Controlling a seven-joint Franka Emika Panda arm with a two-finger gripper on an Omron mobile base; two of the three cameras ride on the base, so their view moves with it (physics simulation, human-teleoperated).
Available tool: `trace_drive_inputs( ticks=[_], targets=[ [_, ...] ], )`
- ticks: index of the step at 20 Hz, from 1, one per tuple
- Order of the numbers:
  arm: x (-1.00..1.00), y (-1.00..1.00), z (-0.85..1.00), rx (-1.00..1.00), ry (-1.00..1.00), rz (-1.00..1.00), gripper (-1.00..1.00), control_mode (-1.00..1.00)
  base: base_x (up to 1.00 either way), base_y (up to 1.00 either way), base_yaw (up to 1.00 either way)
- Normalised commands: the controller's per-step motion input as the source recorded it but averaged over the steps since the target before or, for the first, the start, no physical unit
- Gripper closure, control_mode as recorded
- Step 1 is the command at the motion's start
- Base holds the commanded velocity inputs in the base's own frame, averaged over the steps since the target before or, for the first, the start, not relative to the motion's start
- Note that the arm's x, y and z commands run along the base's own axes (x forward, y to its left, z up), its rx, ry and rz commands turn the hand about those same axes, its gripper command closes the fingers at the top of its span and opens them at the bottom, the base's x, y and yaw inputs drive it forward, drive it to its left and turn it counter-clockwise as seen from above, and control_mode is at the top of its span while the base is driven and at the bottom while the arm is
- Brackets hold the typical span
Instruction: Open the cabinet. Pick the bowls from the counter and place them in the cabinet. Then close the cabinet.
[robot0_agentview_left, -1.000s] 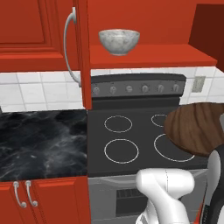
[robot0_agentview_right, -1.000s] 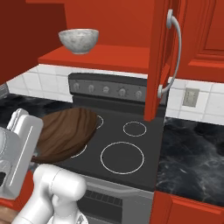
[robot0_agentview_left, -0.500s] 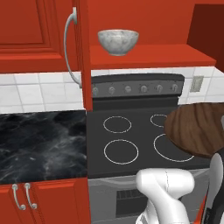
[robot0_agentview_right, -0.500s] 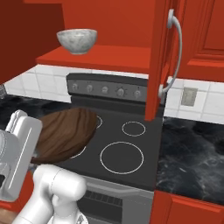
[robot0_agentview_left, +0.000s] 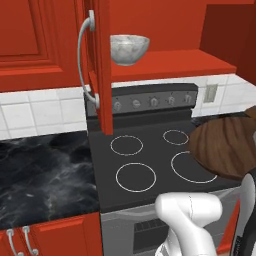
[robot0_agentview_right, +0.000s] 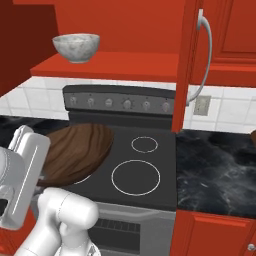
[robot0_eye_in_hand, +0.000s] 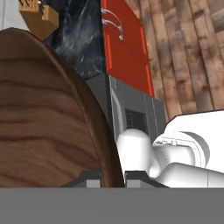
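The cabinet's left door (robot0_agentview_left: 100, 65) stands open, and so does its right door (robot0_agentview_right: 186, 65). Inside, the marbled grey-white bowl (robot0_agentview_left: 129, 49) (robot0_agentview_right: 76, 47) sits upright on the red shelf (robot0_agentview_left: 170, 62). The dark brown wood-grain bowl (robot0_agentview_left: 227, 147) (robot0_agentview_right: 75, 150) (robot0_eye_in_hand: 43, 118) hangs tilted over the stovetop's right side, below the shelf. My gripper (robot0_eye_in_hand: 113, 178) is shut on that bowl's rim. The black marble counter (robot0_agentview_left: 45, 170) (robot0_agentview_right: 215, 170) lies on both sides of the stove.
The matte black stovetop (robot0_agentview_left: 150, 160) with white rings and a knob panel (robot0_agentview_right: 125, 104) sits under the open cabinet. The open doors jut out over the stove's edges. Lower red doors (robot0_agentview_left: 50, 237) are shut. A wall outlet (robot0_agentview_right: 202, 105) is on the tiles.
The whole picture has shifted slightly left in both base views, so the camera moved. The brown bowl stays in the gripper at much the same place.
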Motion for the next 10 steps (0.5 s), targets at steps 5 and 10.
trace_drive_inputs(
  ticks=[5,10],
  targets=[
    [0.0,0.0,0.0,0.0,0.0,0.0,1.0,1.0,1.0,0.56,-0.04],
    [0.0,0.0,0.0,0.0,0.0,0.0,1.0,1.0,1.0,0.27,0.01]
  ],
)
